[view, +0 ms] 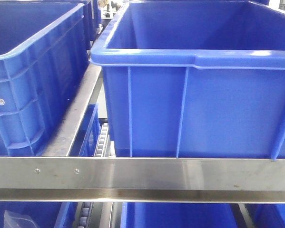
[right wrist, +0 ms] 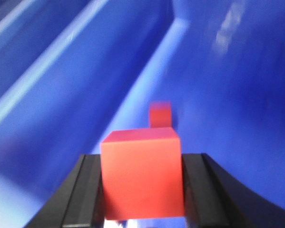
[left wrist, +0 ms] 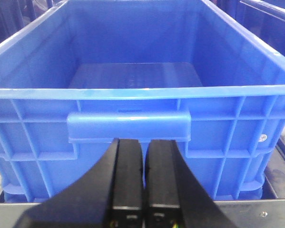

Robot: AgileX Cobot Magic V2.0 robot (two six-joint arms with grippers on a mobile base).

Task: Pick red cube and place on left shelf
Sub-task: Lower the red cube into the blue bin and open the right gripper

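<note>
right gripper (right wrist: 142, 190): clamped on the red cube (right wrist: 142, 173), held over a blue bin (right wrist: 218, 95)
left gripper (left wrist: 143, 175): fingers pressed together, nothing held, parked by another bin's handle (left wrist: 128, 125)

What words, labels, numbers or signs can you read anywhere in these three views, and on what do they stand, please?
None can be read.
Left bin: a small round embossed stamp on its side wall, too small to read.
Bin in the left wrist view: a small round stamp on its front wall, too small to read.
Red cube in the right gripper: plain faces, no print.
</note>
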